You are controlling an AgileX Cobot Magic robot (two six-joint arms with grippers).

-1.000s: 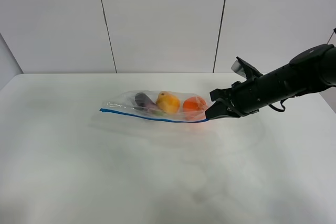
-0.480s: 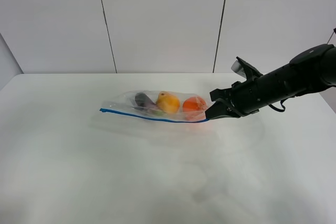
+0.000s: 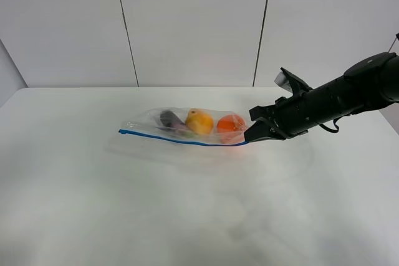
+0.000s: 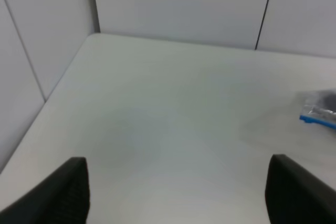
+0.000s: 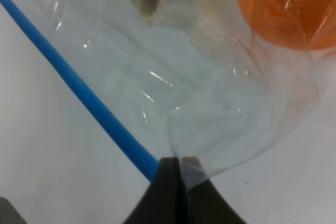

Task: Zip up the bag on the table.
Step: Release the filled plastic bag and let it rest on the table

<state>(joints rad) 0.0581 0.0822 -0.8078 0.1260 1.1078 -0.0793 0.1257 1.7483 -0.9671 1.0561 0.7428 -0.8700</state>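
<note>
Our right gripper (image 5: 180,169), clamped shut, pinches a corner of the bag (image 3: 140,126) where its blue zipper strip (image 5: 79,85) ends, right of centre. The bag lies mid-frame on the table (image 3: 187,216). Our left gripper (image 4: 176,192) hangs spread wide. We judge that a steady, taut hold here would let the left one press the strip closed.

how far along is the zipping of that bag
Done: the right jaws are shut on the corner of the clear crinkly plastic zip bag, at the end of its blue zipper strip. In hand: the left jaws stand wide open above the white table, apart from the bag's far end. Left: reaching that end and running the strip closed; how much is sealed cannot be told.
</note>
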